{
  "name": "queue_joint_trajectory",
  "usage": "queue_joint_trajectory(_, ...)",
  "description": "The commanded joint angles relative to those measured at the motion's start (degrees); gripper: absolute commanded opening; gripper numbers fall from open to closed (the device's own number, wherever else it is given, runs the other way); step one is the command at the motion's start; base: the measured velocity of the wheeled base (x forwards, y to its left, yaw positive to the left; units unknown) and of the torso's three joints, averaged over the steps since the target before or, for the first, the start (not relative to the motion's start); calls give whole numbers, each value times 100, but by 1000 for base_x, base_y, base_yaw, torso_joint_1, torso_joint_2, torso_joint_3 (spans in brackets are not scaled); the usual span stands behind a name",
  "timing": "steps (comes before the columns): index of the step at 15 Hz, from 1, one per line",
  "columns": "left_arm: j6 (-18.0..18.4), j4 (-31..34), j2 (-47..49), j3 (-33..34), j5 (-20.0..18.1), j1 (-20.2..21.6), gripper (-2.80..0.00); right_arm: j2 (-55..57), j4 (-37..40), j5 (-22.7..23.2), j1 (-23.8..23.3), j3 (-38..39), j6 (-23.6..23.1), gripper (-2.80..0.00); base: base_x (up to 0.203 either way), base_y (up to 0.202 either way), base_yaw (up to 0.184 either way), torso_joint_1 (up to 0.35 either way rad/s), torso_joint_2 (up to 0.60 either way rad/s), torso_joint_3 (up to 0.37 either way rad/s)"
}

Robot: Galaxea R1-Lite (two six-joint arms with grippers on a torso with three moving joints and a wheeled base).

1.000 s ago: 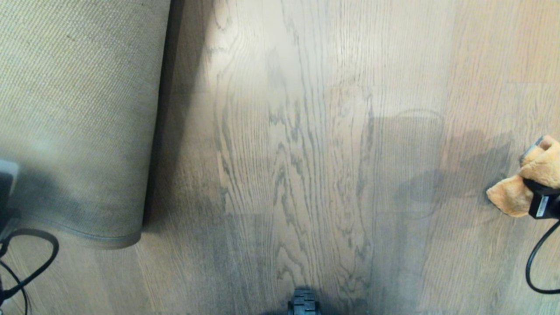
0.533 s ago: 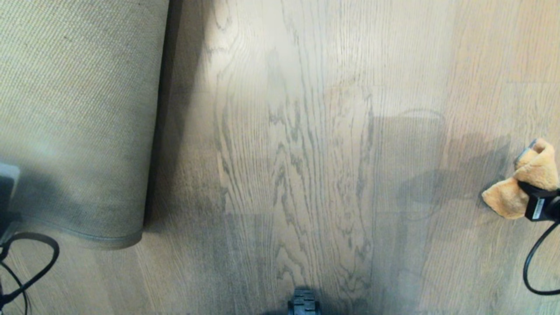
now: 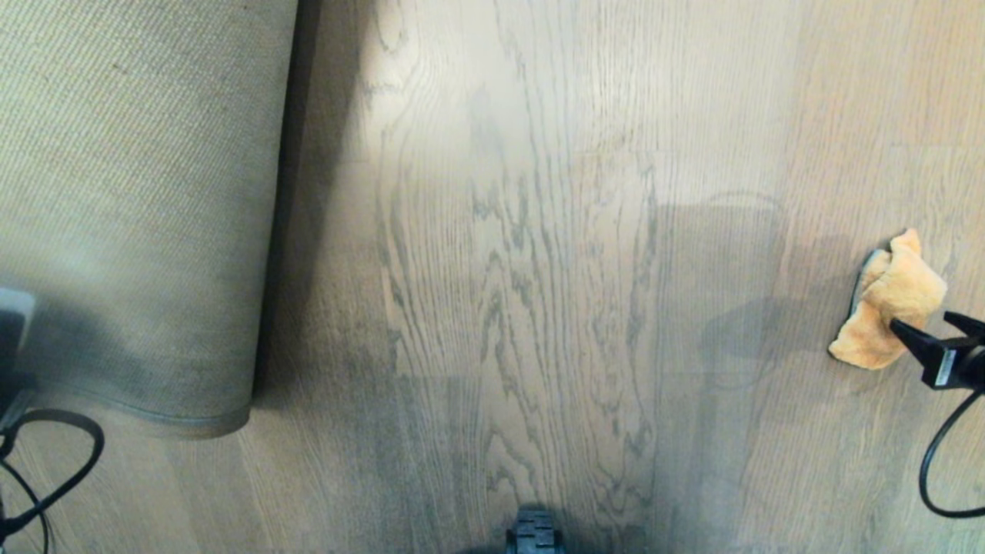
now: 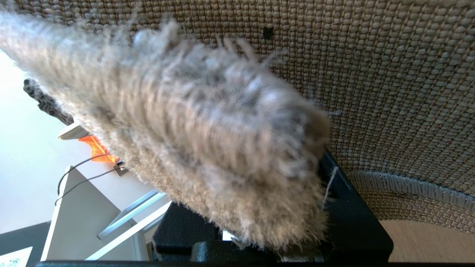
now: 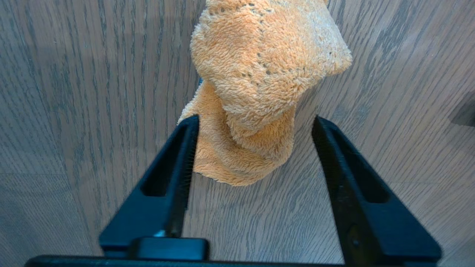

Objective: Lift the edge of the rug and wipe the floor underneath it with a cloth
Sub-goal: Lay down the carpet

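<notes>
At the left edge of the grey-brown wood-grain plank floor [image 3: 539,269], the light grey short-pile rug edge [image 3: 154,419] with its coarse beige woven backing is lifted and curled over, backing facing up. The left gripper [image 4: 259,222] has its black jaws clamped on that rug edge, pile bulging between them. A small black ribbed part of the robot [image 3: 533,532] shows at the floor's near edge. Toward the right edge, the small orange-tan fluffy microfibre cloth [image 3: 885,304] lies crumpled on the floor. The right gripper [image 5: 252,148] stands just to the right of it, jaws spread wide, one finger [image 5: 182,155] touching the cloth, gripping nothing.
</notes>
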Motion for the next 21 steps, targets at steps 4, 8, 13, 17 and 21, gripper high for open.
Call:
queue_joint_trajectory(4, 26, -274, 15, -1, 23, 3, -280, -5, -49, 12, 0, 31, -8, 0, 0, 0, 0, 0, 0, 0)
queue_joint_trajectory(8, 35, -274, 24, 8, 23, 3, -280, -107, -354, 21, 8, 95, -8, 0, 0, 0, 0, 0, 0, 0)
queue_joint_trajectory(13, 35, -274, 24, 8, 23, 3, -280, -929, -422, 21, 92, 660, 13, 0, 0, 0, 0, 0, 0, 0)
queue_joint_trajectory(17, 35, -274, 24, 34, 23, 3, -280, -1527, -244, 22, 267, 835, 27, 0, 0, 0, 0, 0, 0, 0)
queue_joint_trajectory(21, 35, -274, 8, 35, 23, 3, -280, -1536, -268, 30, 308, 897, 11, 0, 0, 0, 0, 0, 0, 0)
